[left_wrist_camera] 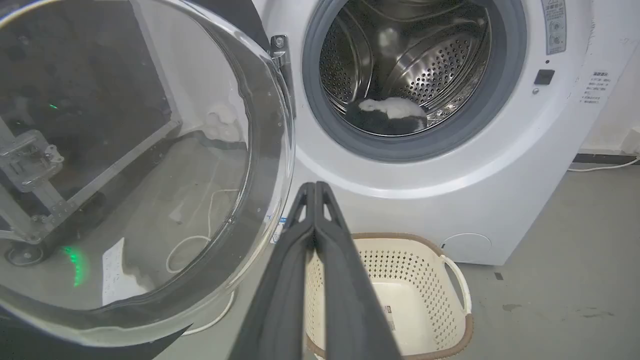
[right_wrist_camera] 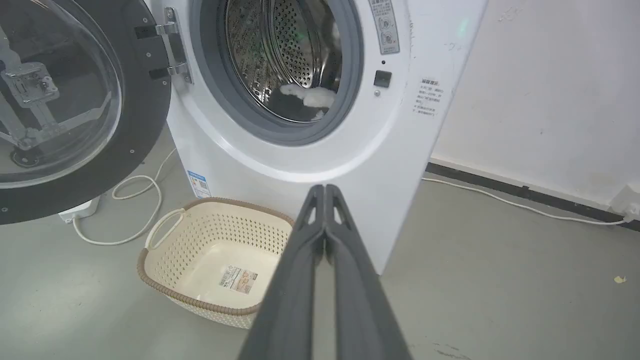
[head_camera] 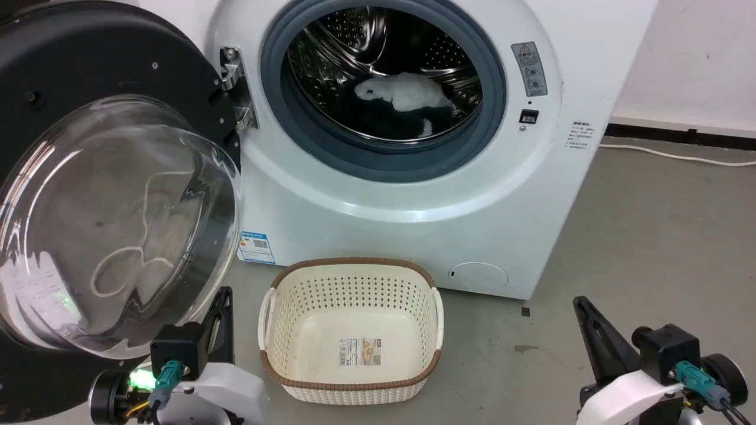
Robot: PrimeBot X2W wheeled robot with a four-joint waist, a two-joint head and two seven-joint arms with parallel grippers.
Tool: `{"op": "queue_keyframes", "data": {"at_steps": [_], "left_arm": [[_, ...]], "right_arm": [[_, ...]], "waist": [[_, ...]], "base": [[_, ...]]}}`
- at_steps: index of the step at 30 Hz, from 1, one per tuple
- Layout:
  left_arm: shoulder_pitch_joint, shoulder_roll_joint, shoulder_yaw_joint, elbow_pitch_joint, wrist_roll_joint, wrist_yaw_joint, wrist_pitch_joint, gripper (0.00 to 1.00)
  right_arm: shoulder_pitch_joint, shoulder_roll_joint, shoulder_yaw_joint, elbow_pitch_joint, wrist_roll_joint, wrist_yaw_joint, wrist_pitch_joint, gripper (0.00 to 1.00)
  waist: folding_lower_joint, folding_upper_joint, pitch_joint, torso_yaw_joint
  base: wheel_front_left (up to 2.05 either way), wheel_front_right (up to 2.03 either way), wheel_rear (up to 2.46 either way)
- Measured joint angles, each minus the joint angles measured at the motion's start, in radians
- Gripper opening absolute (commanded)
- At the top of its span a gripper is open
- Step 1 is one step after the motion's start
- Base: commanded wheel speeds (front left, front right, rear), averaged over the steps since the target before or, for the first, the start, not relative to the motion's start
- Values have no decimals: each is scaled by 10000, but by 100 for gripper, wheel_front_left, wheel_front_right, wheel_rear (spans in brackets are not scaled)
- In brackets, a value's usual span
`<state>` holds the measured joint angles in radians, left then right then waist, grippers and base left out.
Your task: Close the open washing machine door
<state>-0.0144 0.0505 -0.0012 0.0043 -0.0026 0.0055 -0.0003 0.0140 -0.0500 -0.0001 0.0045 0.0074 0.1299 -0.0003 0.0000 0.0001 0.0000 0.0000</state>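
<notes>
- Down at the lower left of the head view, my left wrist [head_camera: 218, 383] sits low. The left jaws point up and away from me and are pressed together. The left fingers [left_wrist_camera: 292, 280] meet tip to tip in the left wrist view.
- At the lower right, my right wrist [head_camera: 626, 395] is held at much the same height. The right jaws are likewise pressed together, and the right fingers [right_wrist_camera: 300, 280] rise side by side toward the machine's front.
- Just beyond the left jaws stands the washing machine door [head_camera: 88, 71], wide open to the left of the machine. Its glass bowl [head_camera: 118, 218] bulges toward me. My left fingertips [head_camera: 223, 307] stand just beside the bowl's lower right edge; touching or not, I cannot tell.
- Between my two arms, on the grey floor [head_camera: 649, 248], sits a cream basket [head_camera: 354, 267] with a brown rim, close before the machine.
- Behind the basket rises the white washing machine [head_camera: 384, 200]. The door hangs from a metal hinge [head_camera: 236, 88] at the left of the grey rubber ring [head_camera: 273, 88].
- Inside the ring, in the steel drum [head_camera: 354, 47], a white cloth [head_camera: 407, 91] lies on something dark.
- Farthest off, to the right, a white cable [head_camera: 679, 156] runs along the floor near the foot of the wall [head_camera: 697, 53].
</notes>
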Motion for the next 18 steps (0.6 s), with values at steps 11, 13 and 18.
{"op": "queue_keyframes", "data": {"at_steps": [11, 13, 18], "left_arm": [[0, 0, 6, 0, 0, 0, 0, 0], [0, 0, 2, 0, 0, 0, 0, 0], [0, 0, 6, 0, 0, 0, -2, 0]], "right_arm": [[-1, 0, 2, 0, 0, 0, 0, 0], [-1, 0, 0, 0, 0, 0, 0, 0], [-1, 0, 4, 0, 0, 0, 0, 0]], "waist": [[0, 0, 0, 0], [0, 0, 0, 0], [0, 0, 0, 0]], "base": [[0, 0, 0], [0, 0, 0], [0, 0, 0]]}}
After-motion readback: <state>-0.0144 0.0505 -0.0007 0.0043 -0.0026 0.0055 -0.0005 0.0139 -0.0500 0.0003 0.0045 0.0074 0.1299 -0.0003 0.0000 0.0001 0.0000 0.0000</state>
